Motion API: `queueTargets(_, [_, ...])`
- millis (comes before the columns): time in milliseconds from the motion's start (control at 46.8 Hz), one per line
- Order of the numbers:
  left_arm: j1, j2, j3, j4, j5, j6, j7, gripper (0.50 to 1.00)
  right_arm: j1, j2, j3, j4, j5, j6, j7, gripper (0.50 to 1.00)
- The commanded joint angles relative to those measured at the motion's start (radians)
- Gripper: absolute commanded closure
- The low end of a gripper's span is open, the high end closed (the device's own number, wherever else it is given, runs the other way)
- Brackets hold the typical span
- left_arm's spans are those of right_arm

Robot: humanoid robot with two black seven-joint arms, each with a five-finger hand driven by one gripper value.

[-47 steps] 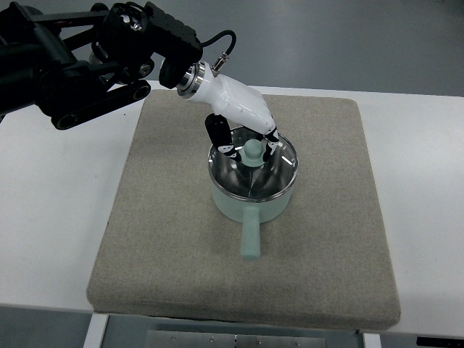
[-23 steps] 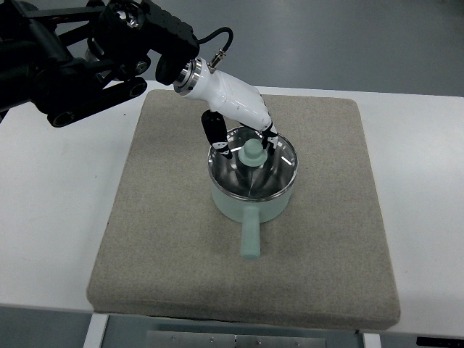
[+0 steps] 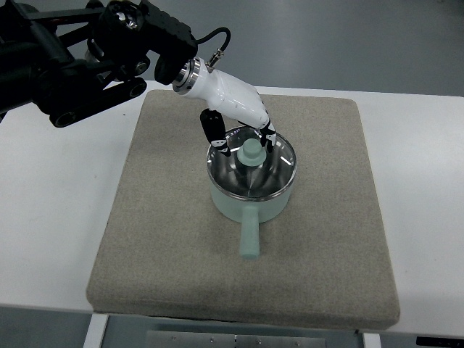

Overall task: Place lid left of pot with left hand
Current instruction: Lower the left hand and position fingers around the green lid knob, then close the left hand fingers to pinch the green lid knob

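Note:
A mint-green pot (image 3: 250, 203) with a straight handle pointing toward me stands in the middle of the mat. Its glass lid (image 3: 235, 174) with a mint knob (image 3: 251, 151) sits on the pot. My left hand (image 3: 245, 143), white with black fingertips, hovers over the lid's far rim. Its black thumb (image 3: 216, 134) is left of the knob and another fingertip (image 3: 270, 138) is right of it. The fingers are spread and hold nothing. The right arm is out of view.
The pot stands on a square beige mat (image 3: 159, 232) on a white table (image 3: 51, 217). The black left arm (image 3: 80, 58) reaches in from the upper left. Bare mat lies left of the pot.
The left hand has shifted a little to the left, its fingers still on either side of the knob. The lid and pot have not moved.

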Motion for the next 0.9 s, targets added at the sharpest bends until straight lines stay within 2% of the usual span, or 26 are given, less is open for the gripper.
queueTargets(0, [-0.001,-0.001,-0.002,0.000,-0.002,0.003,0.000,0.711,0.000,0.000,0.000,0.000,0.000,0.000,0.000,0.576])
queueTargets(107, [0.001,-0.003,-0.008,0.000,-0.002,0.004,0.000,0.761,0.000,0.000,0.000,0.000,0.000,0.000,0.000,0.576])
queueTargets(299, [0.001,-0.004,-0.013,0.008,-0.007,0.021,0.000,0.787,0.000,0.000,0.000,0.000,0.000,0.000,0.000,0.576])
queueTargets(598, [0.002,-0.004,-0.014,0.011,-0.016,0.021,0.000,0.769,0.000,0.000,0.000,0.000,0.000,0.000,0.000,0.576])
queueTargets(875, [0.005,-0.011,-0.011,0.009,-0.017,0.020,0.000,0.690,0.000,0.000,0.000,0.000,0.000,0.000,0.000,0.576])
